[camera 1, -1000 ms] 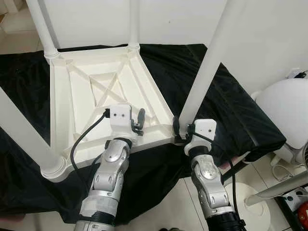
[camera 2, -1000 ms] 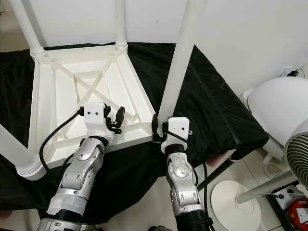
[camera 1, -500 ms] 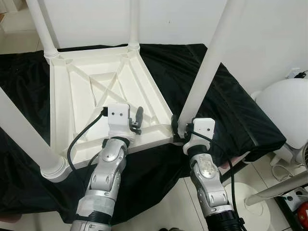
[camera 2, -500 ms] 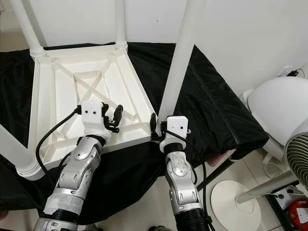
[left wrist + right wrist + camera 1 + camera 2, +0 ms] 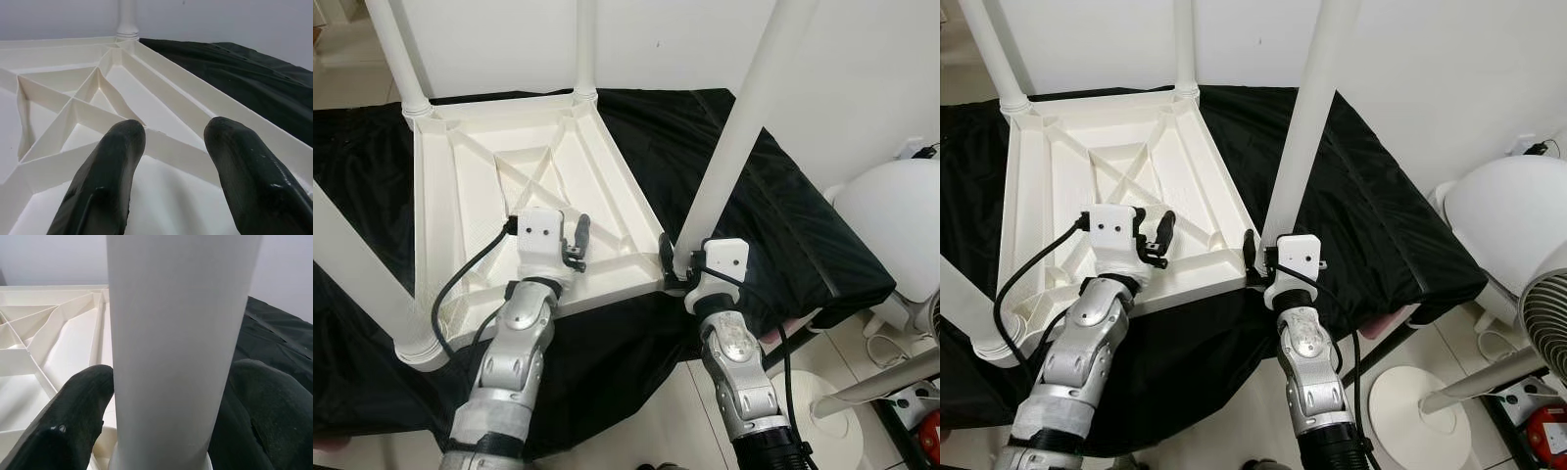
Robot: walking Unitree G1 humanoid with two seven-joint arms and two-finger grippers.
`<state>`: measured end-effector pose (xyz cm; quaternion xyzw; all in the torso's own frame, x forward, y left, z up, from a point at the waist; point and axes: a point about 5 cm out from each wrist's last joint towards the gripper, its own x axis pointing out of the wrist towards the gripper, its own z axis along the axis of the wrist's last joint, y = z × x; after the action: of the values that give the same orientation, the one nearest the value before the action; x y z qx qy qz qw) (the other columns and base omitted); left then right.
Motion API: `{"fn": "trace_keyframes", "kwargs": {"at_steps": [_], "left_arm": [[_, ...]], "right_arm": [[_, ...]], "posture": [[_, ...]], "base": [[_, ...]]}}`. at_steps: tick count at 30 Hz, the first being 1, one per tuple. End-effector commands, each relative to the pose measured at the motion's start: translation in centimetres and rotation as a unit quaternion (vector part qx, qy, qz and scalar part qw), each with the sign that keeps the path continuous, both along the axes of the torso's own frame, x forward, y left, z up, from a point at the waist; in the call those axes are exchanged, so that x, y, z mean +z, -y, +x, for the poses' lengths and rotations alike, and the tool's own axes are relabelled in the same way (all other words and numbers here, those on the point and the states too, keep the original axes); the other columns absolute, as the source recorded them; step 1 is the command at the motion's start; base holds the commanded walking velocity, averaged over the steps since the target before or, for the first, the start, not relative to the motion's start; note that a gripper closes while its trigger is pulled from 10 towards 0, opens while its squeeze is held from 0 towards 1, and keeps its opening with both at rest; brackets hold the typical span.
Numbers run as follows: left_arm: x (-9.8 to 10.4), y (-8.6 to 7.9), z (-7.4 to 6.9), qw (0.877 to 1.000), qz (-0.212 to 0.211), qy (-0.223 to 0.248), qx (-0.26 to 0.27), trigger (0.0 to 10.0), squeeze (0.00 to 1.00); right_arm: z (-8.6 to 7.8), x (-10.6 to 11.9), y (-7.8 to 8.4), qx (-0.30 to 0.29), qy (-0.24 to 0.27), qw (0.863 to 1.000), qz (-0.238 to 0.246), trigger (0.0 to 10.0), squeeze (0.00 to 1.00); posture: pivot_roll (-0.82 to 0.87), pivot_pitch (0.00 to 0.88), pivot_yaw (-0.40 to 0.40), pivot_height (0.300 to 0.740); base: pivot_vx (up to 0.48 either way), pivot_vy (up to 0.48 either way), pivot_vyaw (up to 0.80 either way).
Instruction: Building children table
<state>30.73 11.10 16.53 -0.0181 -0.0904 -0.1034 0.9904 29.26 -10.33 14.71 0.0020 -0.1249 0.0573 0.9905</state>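
My right fingers [image 5: 83, 416] clasped the upright leg [image 5: 729, 157] at its socket; my left fingers [image 5: 117, 161] hovered spread above the tabletop's underside [image 5: 499, 186].

Silver jointed arms, white wrist housings, black cables.

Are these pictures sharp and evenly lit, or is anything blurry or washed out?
Eye views: sharp, evenly lit, and the white tabletop keeps its rib detail against the black cloth. Left wrist view: the near fingers look soft. Right wrist view: the close table leg is a featureless pale column.
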Motion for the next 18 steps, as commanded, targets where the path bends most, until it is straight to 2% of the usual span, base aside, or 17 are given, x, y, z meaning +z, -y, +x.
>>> {"fn": "trace_keyframes", "kwargs": {"at_steps": [1,5,9,18], "left_arm": [[-0.1,0.7,-0.4,0.998,0.012,0.002,-0.060,10.0,0.00],[-0.3,0.1,-0.8,0.997,0.034,0.002,-0.073,10.0,0.00],[-0.5,0.5,-1.4,0.992,0.056,0.006,-0.111,10.0,0.00],[-0.6,1.9,-0.6,0.992,0.049,0.011,-0.118,10.0,0.00]], "right_arm": [[0.1,-0.1,0.0,0.003,-0.001,1.000,0.001,10.0,0.00],[0.0,-0.1,0.3,0.006,0.001,1.000,-0.004,10.0,0.00],[0.0,-0.2,0.5,0.017,0.001,1.000,-0.016,10.0,0.00],[-0.2,-0.3,0.0,0.056,0.000,0.998,-0.022,10.0,0.00]], "posture": [[0.03,0.103,-0.036,0.740],[0.03,0.104,-0.037,0.740],[0.03,0.104,-0.034,0.740],[0.00,0.104,-0.030,0.740]], "base": [[0.000,0.000,0.00],[0.000,0.000,0.00],[0.000,0.000,0.00],[0.000,0.000,0.00]]}}
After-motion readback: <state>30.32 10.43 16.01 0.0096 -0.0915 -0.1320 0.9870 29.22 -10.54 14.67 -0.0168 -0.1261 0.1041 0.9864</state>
